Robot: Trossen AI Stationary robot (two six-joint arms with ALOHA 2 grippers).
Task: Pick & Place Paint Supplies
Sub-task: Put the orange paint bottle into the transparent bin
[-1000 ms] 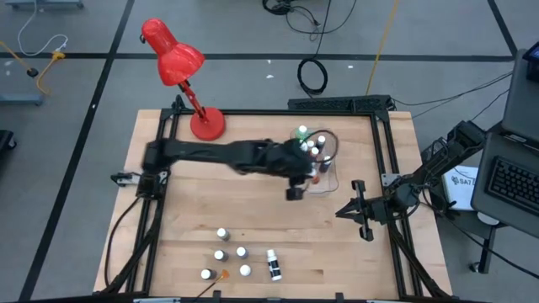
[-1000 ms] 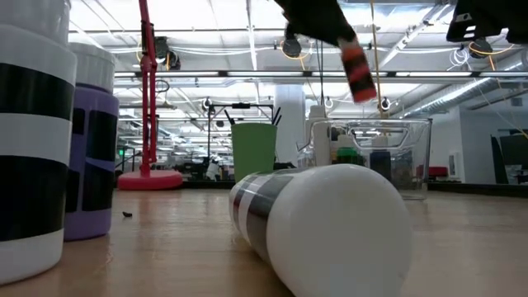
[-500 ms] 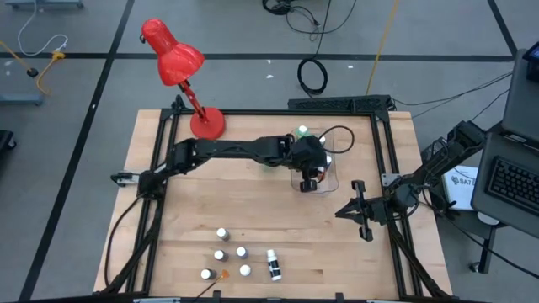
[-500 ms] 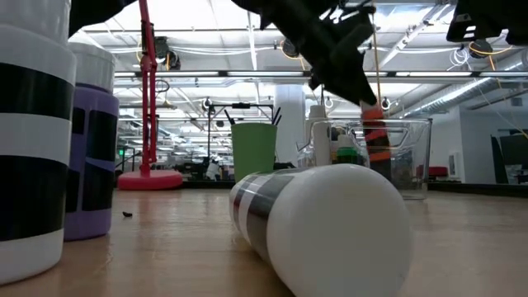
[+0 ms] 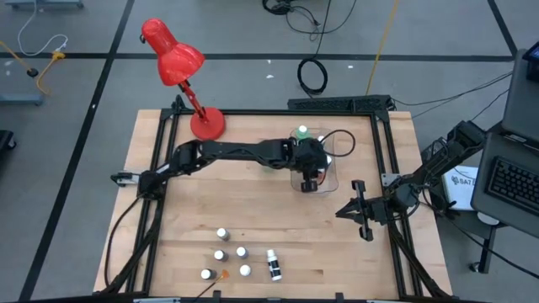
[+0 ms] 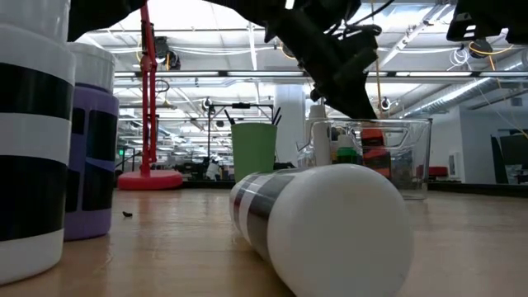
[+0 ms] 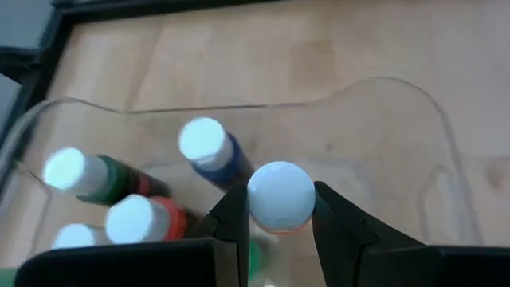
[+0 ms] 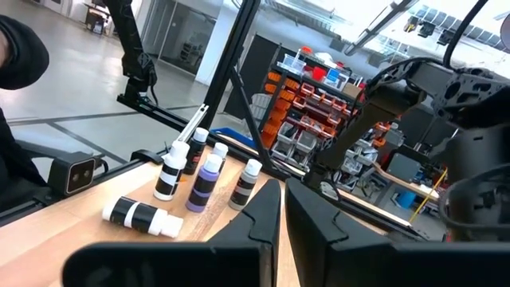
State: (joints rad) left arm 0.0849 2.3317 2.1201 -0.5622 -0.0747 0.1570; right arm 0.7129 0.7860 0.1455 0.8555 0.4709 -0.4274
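My left gripper [image 5: 312, 178] reaches into the clear plastic bin [image 5: 331, 171] near the table's far right and is shut on a small orange paint bottle [image 6: 375, 151] with a white cap [image 7: 280, 195]. Other bottles stand in the bin, among them a blue one [image 7: 213, 150] and a green one [image 7: 84, 174]. Several tiny white-capped bottles [image 5: 230, 252] stand near the table's near edge, and a black-banded one [image 5: 272, 264] lies on its side. My right gripper [image 5: 359, 207] waits shut at the table's right side. My left gripper pinches the orange bottle at its white cap [image 7: 280, 195] between the two fingers [image 7: 235, 219], coming from above and pointing down. The bottle hangs upright below the fingers, inside the bin [image 7: 382, 88]; whether its base rests on the bin's floor I cannot tell.
A red desk lamp [image 5: 181, 67] stands at the far left of the table. A green cup [image 6: 254, 147] with dark brushes stands beside the bin [image 6: 412, 157]. Black frame rails run along the table's edges. Bare wood lies between the bin and the near bottles.
My left gripper has moved toward the table's right, over the bin, and come down, carrying the orange bottle from high above the table into the bin. It has stayed shut on the bottle.
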